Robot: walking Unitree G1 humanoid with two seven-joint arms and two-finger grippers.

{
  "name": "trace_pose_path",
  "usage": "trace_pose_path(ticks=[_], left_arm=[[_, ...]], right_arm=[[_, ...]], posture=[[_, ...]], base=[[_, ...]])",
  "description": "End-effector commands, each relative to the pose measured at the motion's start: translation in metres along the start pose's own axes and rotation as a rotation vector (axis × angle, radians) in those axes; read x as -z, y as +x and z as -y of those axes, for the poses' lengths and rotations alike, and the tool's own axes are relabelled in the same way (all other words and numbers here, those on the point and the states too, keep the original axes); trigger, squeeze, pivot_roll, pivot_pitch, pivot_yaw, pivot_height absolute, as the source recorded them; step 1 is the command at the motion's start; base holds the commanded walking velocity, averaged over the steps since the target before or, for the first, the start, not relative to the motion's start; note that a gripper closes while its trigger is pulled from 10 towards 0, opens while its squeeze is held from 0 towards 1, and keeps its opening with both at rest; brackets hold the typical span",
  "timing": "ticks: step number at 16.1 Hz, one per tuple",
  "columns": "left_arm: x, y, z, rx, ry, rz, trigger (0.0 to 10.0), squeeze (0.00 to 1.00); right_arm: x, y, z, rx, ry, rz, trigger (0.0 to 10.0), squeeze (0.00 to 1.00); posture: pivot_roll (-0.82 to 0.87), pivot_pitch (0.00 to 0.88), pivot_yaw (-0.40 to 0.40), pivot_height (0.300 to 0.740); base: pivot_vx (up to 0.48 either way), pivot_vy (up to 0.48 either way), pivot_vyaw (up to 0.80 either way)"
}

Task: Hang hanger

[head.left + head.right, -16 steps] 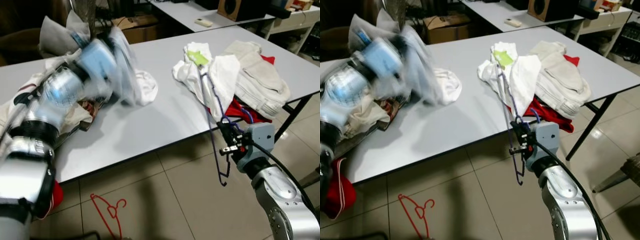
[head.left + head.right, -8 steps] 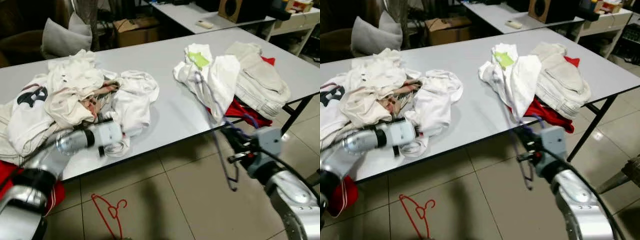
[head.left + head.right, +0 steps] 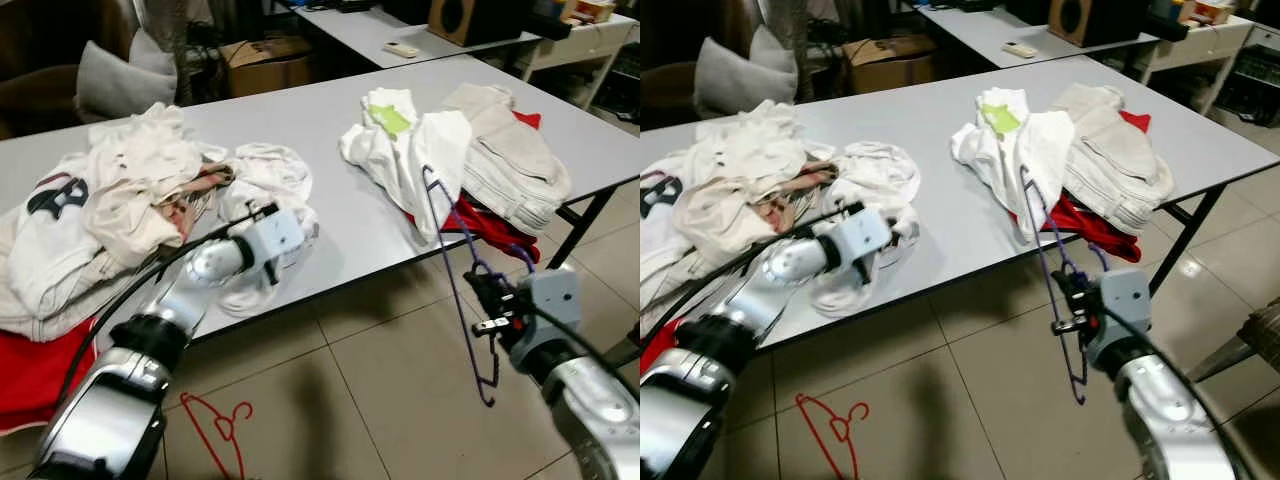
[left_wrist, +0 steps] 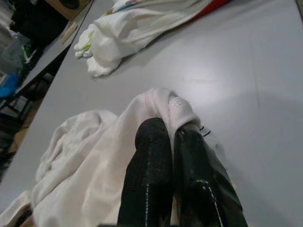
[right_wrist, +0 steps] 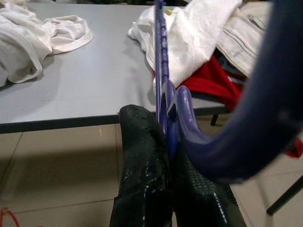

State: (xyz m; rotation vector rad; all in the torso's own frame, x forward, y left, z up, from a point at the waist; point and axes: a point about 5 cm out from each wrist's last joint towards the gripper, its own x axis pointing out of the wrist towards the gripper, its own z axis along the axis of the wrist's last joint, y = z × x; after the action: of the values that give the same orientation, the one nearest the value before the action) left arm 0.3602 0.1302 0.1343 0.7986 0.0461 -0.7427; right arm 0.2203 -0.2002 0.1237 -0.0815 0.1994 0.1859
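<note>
Legible text: none. A large dark rounded graphic is printed on a white garment (image 3: pixel 55 215) at the left end of the table (image 3: pixel 330 140), partly folded under other cloth. A green tag or patch (image 3: pixel 393 118) is seen on the white clothes (image 3: pixel 405 150) at the table's middle, but no writing can be made out on it. No brand, number or sign is readable elsewhere, including on the cardboard box (image 3: pixel 265 60) behind the table.
</note>
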Motion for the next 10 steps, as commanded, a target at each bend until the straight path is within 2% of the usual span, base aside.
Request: trace_pose_path(ticks=[1, 2, 3, 6, 8, 10], left_arm=[[0.0, 0.0, -0.001, 0.016, -0.053, 0.005, 10.0, 0.25], [-0.003, -0.001, 0.003, 0.074, -0.119, 0.035, 10.0, 1.0], [-0.005, -0.002, 0.011, 0.165, -0.147, 0.052, 10.0, 1.0], [-0.012, -0.009, 0.022, 0.331, -0.174, 0.09, 10.0, 1.0], [-0.013, -0.015, 0.018, 0.341, -0.204, 0.11, 10.0, 1.0], [-0.009, -0.024, 0.005, 0.281, -0.25, 0.113, 10.0, 1.0]], right_arm=[[-0.005, -0.001, -0.006, -0.009, -0.008, 0.014, 10.0, 0.0], [-0.003, -0.002, -0.011, -0.011, 0.009, 0.017, 10.0, 0.0], [-0.002, -0.004, -0.013, -0.009, 0.014, 0.012, 10.0, 0.0], [-0.001, -0.005, -0.01, 0.002, 0.021, 0.006, 10.0, 0.0], [-0.001, -0.004, -0.008, 0.008, 0.019, 0.005, 10.0, 0.0], [-0.003, -0.004, -0.006, 0.01, 0.018, 0.009, 10.0, 0.0]], posture=[[-0.28, 0.0, 0.066, 0.74], [-0.28, 0.0, 0.073, 0.74], [-0.28, 0.0, 0.073, 0.74], [-0.27, 0.0, 0.064, 0.74], [-0.27, 0.0, 0.06, 0.74], [-0.27, 0.0, 0.06, 0.74]], base=[[0.0, 0.0, 0.0], [0.0, 0.0, 0.0], [0.0, 0.0, 0.0], [0.0, 0.0, 0.0], [0.0, 0.0, 0.0], [0.0, 0.0, 0.0]])
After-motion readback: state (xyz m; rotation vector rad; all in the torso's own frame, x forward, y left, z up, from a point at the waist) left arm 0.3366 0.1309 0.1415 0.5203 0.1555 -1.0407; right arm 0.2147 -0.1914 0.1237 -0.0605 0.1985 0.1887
